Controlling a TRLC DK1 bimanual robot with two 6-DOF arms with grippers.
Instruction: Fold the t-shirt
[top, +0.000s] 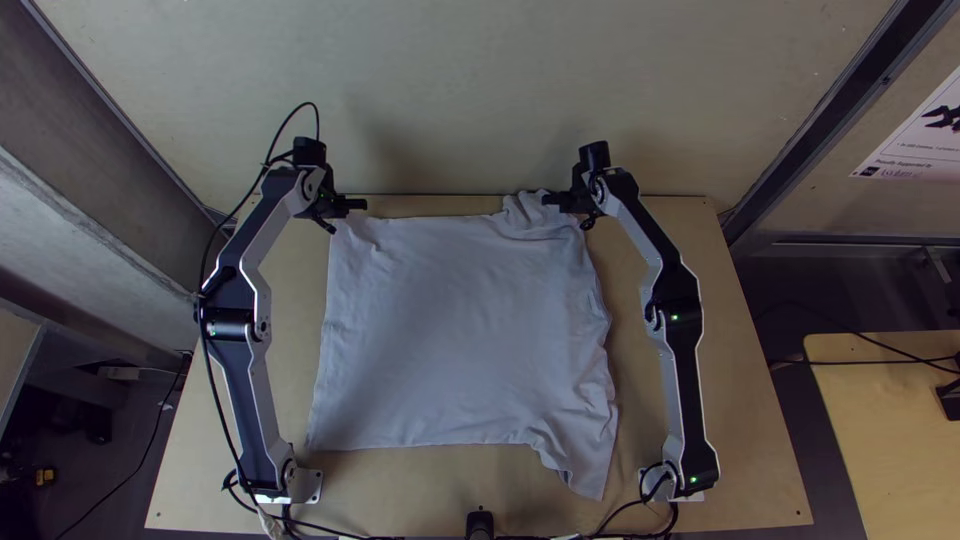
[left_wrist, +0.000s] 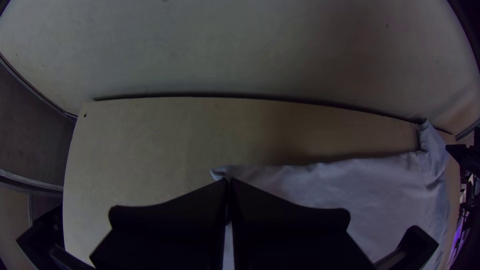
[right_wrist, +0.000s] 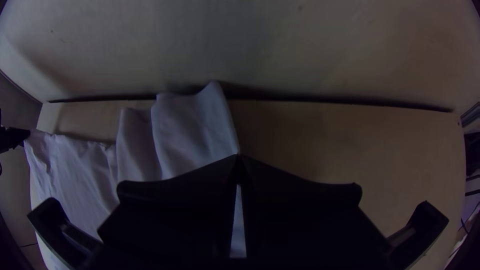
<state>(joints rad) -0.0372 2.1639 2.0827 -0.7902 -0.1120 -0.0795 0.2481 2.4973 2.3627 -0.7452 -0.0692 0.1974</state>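
Pinching the t-shirt (top: 450, 330) at its upper left corner, the left gripper (top: 358, 204) has its fingers squeezed together. The right gripper (top: 552, 200) squeezes the bunchy cloth at upper right. The left arm (top: 245, 390) and right arm (top: 686, 390) bend up both sides. The t-shirt lies spread mid-frame on the wooden table (top: 740, 430), wrinkly at lower right. A pale wall (top: 450, 90) fills the top; another table (top: 890, 430) is at far lower right.
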